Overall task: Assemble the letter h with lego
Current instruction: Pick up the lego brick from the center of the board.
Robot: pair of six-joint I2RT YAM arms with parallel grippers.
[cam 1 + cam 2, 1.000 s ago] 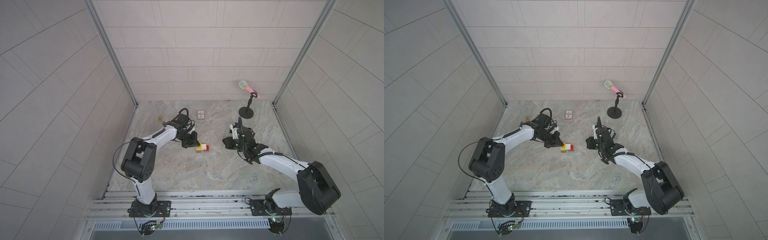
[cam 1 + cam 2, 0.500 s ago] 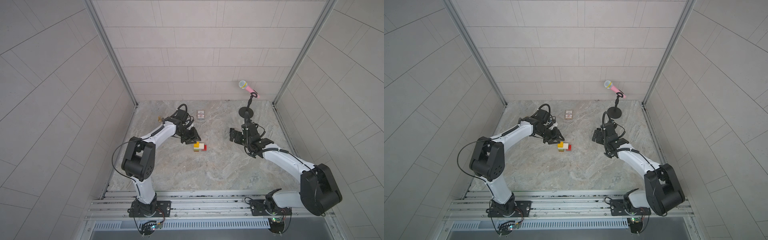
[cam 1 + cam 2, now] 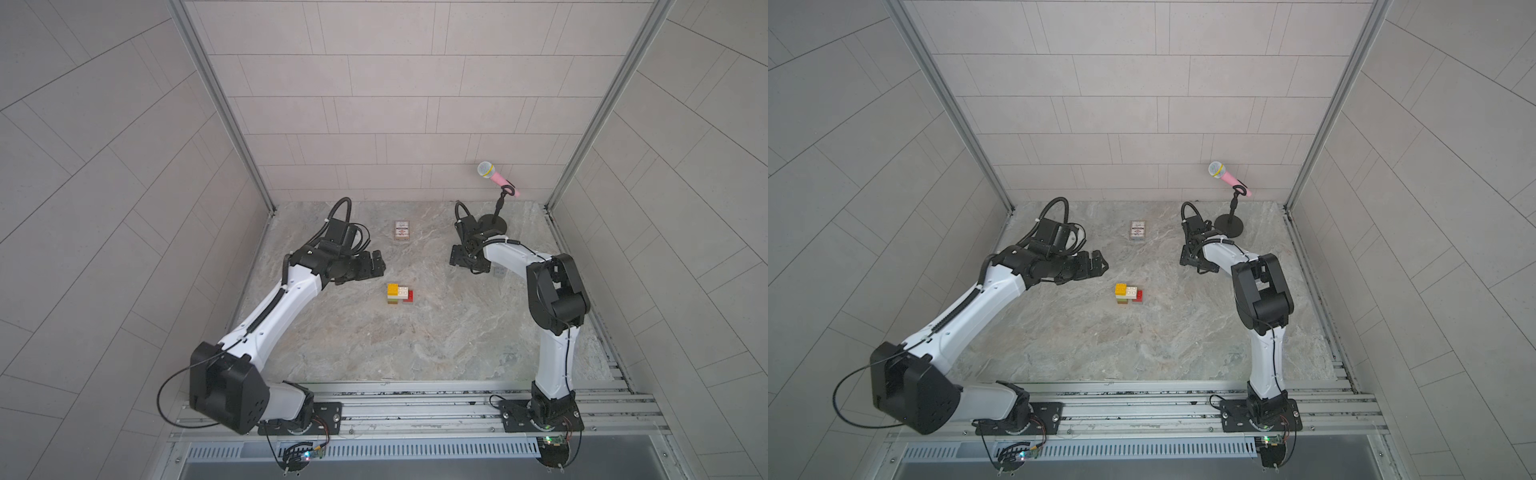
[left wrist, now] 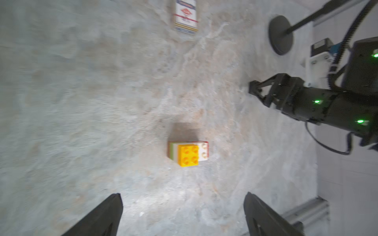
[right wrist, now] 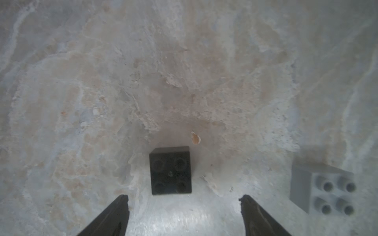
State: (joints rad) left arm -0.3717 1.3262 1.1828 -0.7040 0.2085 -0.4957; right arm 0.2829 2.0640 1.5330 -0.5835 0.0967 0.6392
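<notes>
Surface (image 3: 374,345): marbled, filling the lower middle in both top views.
Left pincer (image 4: 183,196): gaping wide, holding nothing, hovering left of centre.
Right pincer (image 5: 183,197): also gaping, holding nothing, right of centre.
Mic stand (image 3: 494,220): standing at upper right.
Box (image 3: 402,230): lying above centre.
Stack (image 3: 399,293): sitting at centre, apart from both pincers, yellow topping white, red alongside.
Black brick (image 5: 170,170): lying studs-up just ahead of the right pincer's tips, untouched.
Grey brick (image 5: 323,190): lying nearby, separate.
</notes>
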